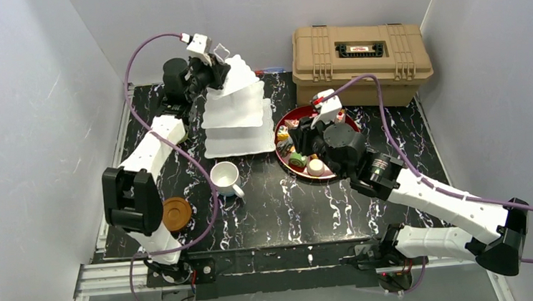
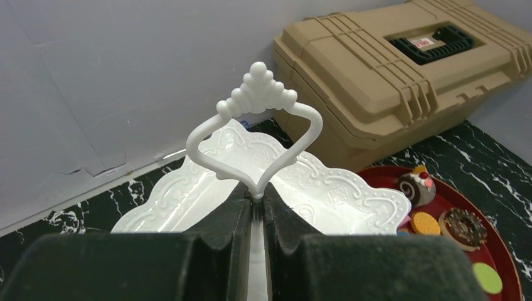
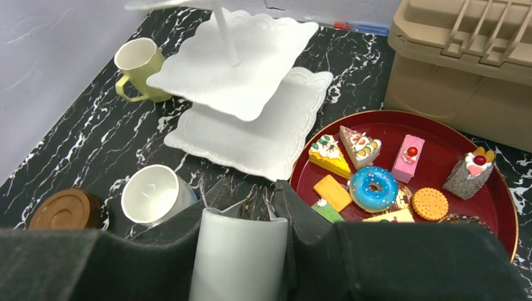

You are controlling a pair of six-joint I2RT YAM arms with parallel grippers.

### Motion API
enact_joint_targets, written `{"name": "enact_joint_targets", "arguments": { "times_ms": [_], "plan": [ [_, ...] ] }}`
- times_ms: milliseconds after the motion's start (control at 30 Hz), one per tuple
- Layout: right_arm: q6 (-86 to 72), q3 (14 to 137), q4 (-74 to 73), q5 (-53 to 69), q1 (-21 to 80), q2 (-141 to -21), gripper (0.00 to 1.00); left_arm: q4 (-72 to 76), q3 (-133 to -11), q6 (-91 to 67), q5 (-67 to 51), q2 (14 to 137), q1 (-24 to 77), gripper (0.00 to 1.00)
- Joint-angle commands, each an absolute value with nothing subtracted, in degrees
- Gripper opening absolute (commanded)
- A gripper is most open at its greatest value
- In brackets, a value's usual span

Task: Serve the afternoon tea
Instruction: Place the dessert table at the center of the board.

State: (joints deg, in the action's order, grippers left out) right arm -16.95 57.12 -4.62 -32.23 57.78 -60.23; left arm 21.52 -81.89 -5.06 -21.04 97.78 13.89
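Note:
The white three-tier cake stand point(image 1: 236, 117) stands on the black marbled table left of centre. My left gripper point(image 1: 213, 72) is at its top, shut on the thin stem just below the looped handle point(image 2: 257, 100); in the left wrist view the gripper point(image 2: 257, 199) pinches that stem. My right gripper point(image 1: 304, 129) hovers over the left side of the red tray point(image 1: 318, 107) of toy pastries. In the right wrist view this gripper point(image 3: 251, 188) is shut on the white handle of a clawed serving tool. A white mug point(image 1: 225, 177) lies near the stand's front.
A pale yellow-green mug point(image 3: 139, 66) stands beside the stand on the left. A round brown coaster point(image 1: 176, 212) sits by the left arm. The tan ribbed case point(image 1: 361, 60) fills the back right, just behind the tray. Grey walls close in three sides.

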Motion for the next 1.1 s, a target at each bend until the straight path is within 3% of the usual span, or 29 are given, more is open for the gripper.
{"name": "enact_joint_targets", "arguments": {
  "times_ms": [0, 367, 500, 567, 700, 1067],
  "plan": [
    [-15.6, 56.8, -1.9, -34.3, 57.4, -57.4, 0.16, 24.7, -77.6, -3.0, -22.9, 89.1, 15.4, 0.0],
    [-15.0, 56.6, -2.8, -34.4, 57.1, -55.4, 0.16, 24.2, -69.5, -0.8, -20.7, 81.6, 17.7, 0.01],
    [-15.2, 55.9, -2.3, -34.4, 57.1, -55.2, 0.16, 22.2, -68.8, -0.9, -21.1, 80.0, 17.8, 0.57],
    [-15.2, 56.0, -2.4, -34.4, 57.1, -55.2, 0.16, 21.2, -68.0, -1.2, -20.7, 78.8, 17.9, 0.69],
    [-14.9, 56.5, -3.0, -34.6, 57.0, -55.2, 0.17, 19.3, -66.3, -0.4, -19.2, 75.2, 17.9, 0.8],
    [-14.5, 57.2, -4.1, -35.3, 56.8, -53.7, 0.17, -2.0, -61.8, 5.1, -19.0, 56.0, 17.9, 0.87]
  ]
}}
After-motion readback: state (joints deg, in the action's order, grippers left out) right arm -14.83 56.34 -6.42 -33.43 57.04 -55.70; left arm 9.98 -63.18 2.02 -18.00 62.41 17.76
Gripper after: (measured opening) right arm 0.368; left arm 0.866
